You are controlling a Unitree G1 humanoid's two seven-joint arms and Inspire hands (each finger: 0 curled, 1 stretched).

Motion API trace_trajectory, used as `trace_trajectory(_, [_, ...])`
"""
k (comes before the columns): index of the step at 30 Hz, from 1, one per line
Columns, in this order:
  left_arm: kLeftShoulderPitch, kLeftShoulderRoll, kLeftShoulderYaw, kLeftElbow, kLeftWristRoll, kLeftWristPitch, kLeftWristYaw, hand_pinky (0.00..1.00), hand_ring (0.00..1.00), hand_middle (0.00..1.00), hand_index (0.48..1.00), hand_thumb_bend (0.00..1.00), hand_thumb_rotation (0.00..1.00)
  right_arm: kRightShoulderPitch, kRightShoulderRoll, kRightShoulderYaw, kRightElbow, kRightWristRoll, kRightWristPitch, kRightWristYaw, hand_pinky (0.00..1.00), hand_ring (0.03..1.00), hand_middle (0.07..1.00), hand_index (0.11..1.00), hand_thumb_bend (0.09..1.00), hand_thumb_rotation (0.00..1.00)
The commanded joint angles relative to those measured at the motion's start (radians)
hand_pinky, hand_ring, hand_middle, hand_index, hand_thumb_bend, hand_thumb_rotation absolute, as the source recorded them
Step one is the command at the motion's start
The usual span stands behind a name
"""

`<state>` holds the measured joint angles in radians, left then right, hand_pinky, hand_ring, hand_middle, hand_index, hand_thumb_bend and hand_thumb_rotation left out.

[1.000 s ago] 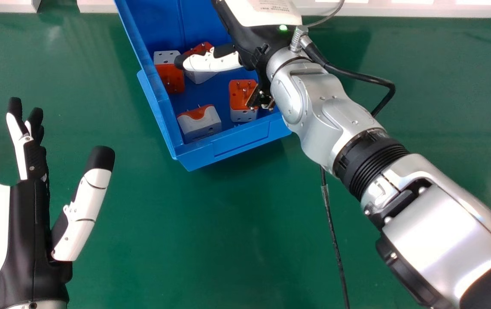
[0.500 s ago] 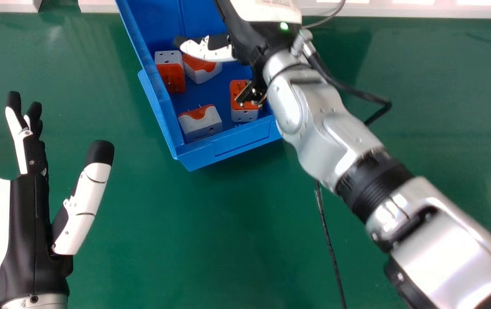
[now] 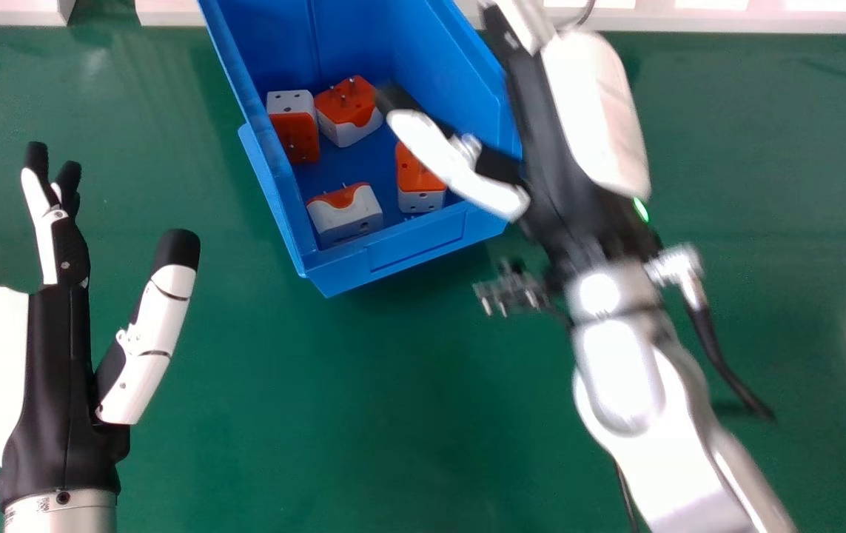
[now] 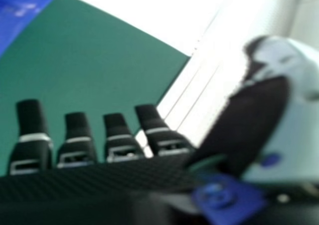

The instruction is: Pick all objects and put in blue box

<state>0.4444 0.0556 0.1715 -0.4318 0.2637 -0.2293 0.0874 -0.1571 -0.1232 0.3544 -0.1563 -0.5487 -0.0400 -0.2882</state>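
Note:
In the head view four orange and white plug adapters lie inside the blue box (image 3: pixel 423 237): one at its left wall (image 3: pixel 297 137), one at the back (image 3: pixel 348 107), one near the front wall (image 3: pixel 345 211), and one on the right (image 3: pixel 420 181), partly covered by the right thumb. My right hand (image 3: pixel 563 148) is over the box's right edge, blurred, its thumb reaching across the box. In the right hand view my right hand (image 4: pixel 119 145) has straight fingers with nothing held. My left hand (image 3: pixel 60 355) is open and empty at the left, above the table.
The green table (image 3: pixel 334 414) spreads around the box. A white ledge (image 3: pixel 726 18) runs along the table's far edge. A black cable hangs by the right forearm.
My right hand has swung to the right from over the box's middle, uncovering the back adapter and the box's right wall. My left hand has shifted slightly farther forward.

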Motion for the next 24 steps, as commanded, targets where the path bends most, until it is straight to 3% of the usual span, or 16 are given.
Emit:
trace_trajectory(1, [-0.006,0.008,0.002,0.001,0.001,-0.013,0.006,1.0,1.0,1.0,1.0,0.61,0.84,0.089,-0.013,-0.035,-0.107,0.031,-0.065,0.001,0.76,0.911,0.934,0.901,0.222,0.74])
trace_trajectory(3, [-0.011,0.014,0.003,0.014,0.007,-0.025,0.01,1.0,1.0,1.0,1.0,0.59,0.84,0.193,-0.026,-0.06,-0.174,0.037,-0.091,-0.005,0.77,0.912,0.931,0.906,0.218,0.75])
trace_trajectory(5, [-0.017,0.017,0.003,0.028,0.008,-0.035,0.013,1.0,1.0,1.0,1.0,0.59,0.84,0.294,-0.025,-0.09,-0.219,0.036,-0.121,-0.034,0.77,0.902,0.918,0.899,0.255,0.84])
trace_trajectory(7, [-0.023,0.022,0.003,0.041,0.018,-0.047,0.02,1.0,1.0,1.0,1.0,0.58,0.85,0.374,-0.02,-0.124,-0.243,0.045,-0.149,-0.051,0.81,0.912,0.921,0.903,0.291,0.94])
trace_trajectory(9, [-0.03,0.026,0.002,0.056,0.024,-0.06,0.024,1.0,1.0,1.0,1.0,0.57,0.85,0.428,-0.017,-0.16,-0.247,0.071,-0.178,-0.056,0.85,0.931,0.936,0.919,0.318,0.99])
trace_trajectory(13, [-0.048,0.039,0.003,0.106,0.017,-0.101,0.032,1.0,1.0,1.0,1.0,0.56,0.84,0.474,-0.003,-0.241,-0.205,0.117,-0.209,-0.07,0.87,0.95,0.958,0.937,0.369,1.0])
trace_trajectory(15, [-0.057,0.044,0.003,0.125,0.01,-0.115,0.034,1.0,1.0,1.0,1.0,0.57,0.83,0.477,-0.007,-0.276,-0.173,0.149,-0.228,-0.06,0.89,0.962,0.968,0.947,0.391,1.0])
trace_trajectory(17, [-0.062,0.045,0.003,0.138,0.012,-0.126,0.038,1.0,1.0,1.0,1.0,0.58,0.83,0.471,-0.012,-0.307,-0.136,0.196,-0.246,-0.038,0.9,0.967,0.98,0.965,0.431,1.0])
trace_trajectory(18, [-0.064,0.045,0.003,0.143,0.006,-0.13,0.036,1.0,1.0,1.0,1.0,0.58,0.84,0.467,-0.012,-0.321,-0.121,0.219,-0.243,-0.024,0.91,0.976,0.989,0.977,0.442,1.0])
trace_trajectory(24, [-0.076,0.047,0.003,0.19,0.012,-0.168,0.053,1.0,1.0,1.0,1.0,0.59,0.84,0.429,-0.01,-0.368,-0.071,0.35,-0.147,0.093,0.98,1.0,1.0,1.0,0.455,1.0])
